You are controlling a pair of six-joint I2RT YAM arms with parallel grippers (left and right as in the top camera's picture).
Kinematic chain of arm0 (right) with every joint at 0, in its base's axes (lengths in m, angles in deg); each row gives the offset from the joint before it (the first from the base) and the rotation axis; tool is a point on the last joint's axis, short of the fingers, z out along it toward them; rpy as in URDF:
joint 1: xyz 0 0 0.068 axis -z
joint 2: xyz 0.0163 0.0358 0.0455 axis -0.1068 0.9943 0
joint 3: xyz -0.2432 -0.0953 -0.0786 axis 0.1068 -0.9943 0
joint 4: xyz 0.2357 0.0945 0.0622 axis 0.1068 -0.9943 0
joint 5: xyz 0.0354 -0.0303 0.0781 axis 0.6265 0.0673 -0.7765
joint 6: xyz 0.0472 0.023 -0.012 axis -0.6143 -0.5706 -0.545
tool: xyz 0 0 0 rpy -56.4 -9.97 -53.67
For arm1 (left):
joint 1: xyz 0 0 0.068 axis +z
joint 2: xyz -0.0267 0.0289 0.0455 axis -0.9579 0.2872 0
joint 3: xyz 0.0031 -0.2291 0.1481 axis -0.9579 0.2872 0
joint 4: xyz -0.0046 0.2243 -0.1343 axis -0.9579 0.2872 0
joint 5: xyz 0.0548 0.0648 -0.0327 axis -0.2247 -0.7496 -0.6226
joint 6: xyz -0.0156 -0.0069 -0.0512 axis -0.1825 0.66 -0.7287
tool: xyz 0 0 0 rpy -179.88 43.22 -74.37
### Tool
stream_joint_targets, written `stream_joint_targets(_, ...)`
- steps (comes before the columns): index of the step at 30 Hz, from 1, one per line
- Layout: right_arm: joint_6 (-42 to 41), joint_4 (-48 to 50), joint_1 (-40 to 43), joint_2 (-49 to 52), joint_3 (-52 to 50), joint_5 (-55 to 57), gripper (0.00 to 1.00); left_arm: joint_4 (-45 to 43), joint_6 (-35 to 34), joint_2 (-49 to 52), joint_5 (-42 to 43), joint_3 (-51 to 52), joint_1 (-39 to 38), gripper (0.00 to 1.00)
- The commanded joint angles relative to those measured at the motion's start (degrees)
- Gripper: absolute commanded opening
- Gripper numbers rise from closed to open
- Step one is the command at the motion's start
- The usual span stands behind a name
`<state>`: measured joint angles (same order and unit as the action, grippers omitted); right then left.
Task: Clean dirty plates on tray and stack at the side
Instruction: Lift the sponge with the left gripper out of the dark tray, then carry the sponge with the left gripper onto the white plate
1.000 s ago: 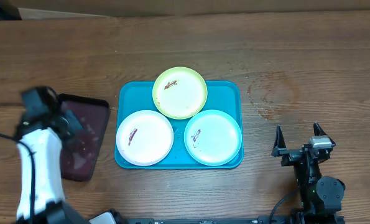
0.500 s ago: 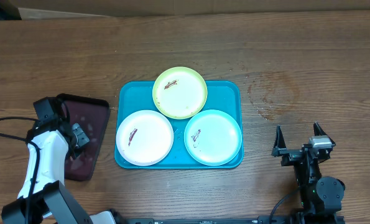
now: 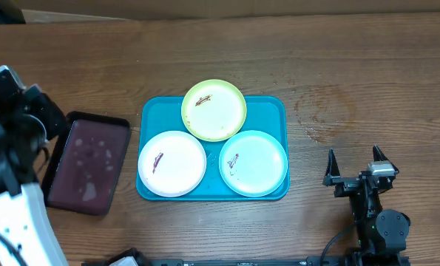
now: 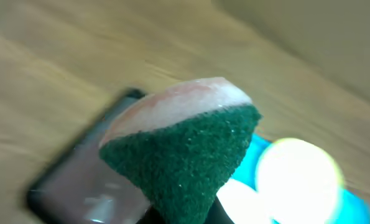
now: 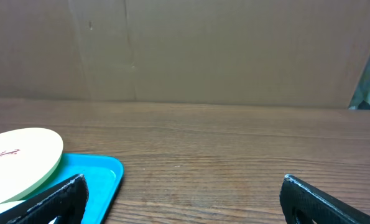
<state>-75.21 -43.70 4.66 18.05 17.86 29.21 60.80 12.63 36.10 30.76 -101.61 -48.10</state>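
Your left end effector [image 4: 183, 218] is clamped on a sponge [image 4: 185, 149]. In the left wrist view the sponge is pinched into a wedge, with its green scouring face towards the camera and a pale layer on top. Only dark slivers of the fingers show beneath it. That view is blurred.

From overhead, your left arm [image 3: 12, 148] looms large by the left edge of the table [image 3: 353, 74], and the end effector itself can't be made out there. Just beside the arm, towards the middle, lies a black tray [image 3: 86, 162] with a maroon inside and a few pale patches.

The turquoise tray [image 3: 149, 111] sits at the middle of the table and holds all three plates. The yellow-green plate [image 3: 214, 111] is at the far side, its edge reaching past the tray's far rim. The white plate [image 3: 171, 162] is at the near left of the tray and the mint-rimmed plate [image 3: 254, 162] at the near right. These two lie side by side, very close together. Each plate carries a small dark reddish smear.

Your right end effector [image 3: 353, 157] is by the near-right corner of the table, well apart from the tray. Its fingers are spread wide with nothing between them.
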Motion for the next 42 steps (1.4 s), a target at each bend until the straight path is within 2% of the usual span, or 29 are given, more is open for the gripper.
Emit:
stream_joint_targets(1, 0.20, 0.35, 0.26, -0.46, -0.59, 0.22, 1.00, 4.00, -3.65, -0.09, 16.61, -0.15, -0.46, 0.04)
stream_joint_targets(5, 0.20, 0.35, 0.26, -0.46, -0.59, 0.22, 1.00, 9.33, -4.81, 0.55, 17.05, 3.58, -3.15, 0.04)
stream_joint_targets(9, 0.20, 0.35, 0.26, -0.46, -0.59, 0.22, 1.00, 7.54, -4.66, 1.36, 17.09, 12.44, -7.04, 0.04)
stream_joint_targets(13, 0.20, 0.35, 0.26, -0.46, -0.59, 0.22, 1.00, 1.16, -4.66, 3.45, 18.91, 23.50, -11.96, 0.04)
stream_joint_targets(18, 0.20, 0.35, 0.26, -0.46, -0.59, 0.22, 1.00, -11.78, -5.11, 8.50, 23.45, 34.27, -20.17, 0.04)
stream_joint_targets(24, 0.20, 0.35, 0.26, -0.46, -0.59, 0.22, 1.00, -22.43, -11.58, 16.70, 16.76, 37.35, -28.24, 0.04)
stream_joint_targets(28, 0.20, 0.35, 0.26, -0.46, -0.59, 0.22, 1.00, -27.74, -11.54, 21.07, 15.39, 37.35, -30.21, 0.04)
stream_joint_targets(33, 0.20, 0.35, 0.26, -0.46, -0.59, 0.22, 1.00, -29.14, -11.45, 23.56, 7.61, 37.35, -29.99, 0.04)
stream_joint_targets(38, 0.20, 0.35, 0.26, -0.46, -0.59, 0.22, 1.00, -27.61, -10.58, 23.78, 5.68, 37.35, -29.75, 0.29)
stream_joint_targets(42, 0.20, 0.35, 0.26, -0.46, -0.59, 0.22, 1.00, -27.43, -7.45, 23.78, 10.27, 37.35, -29.75, 0.31)
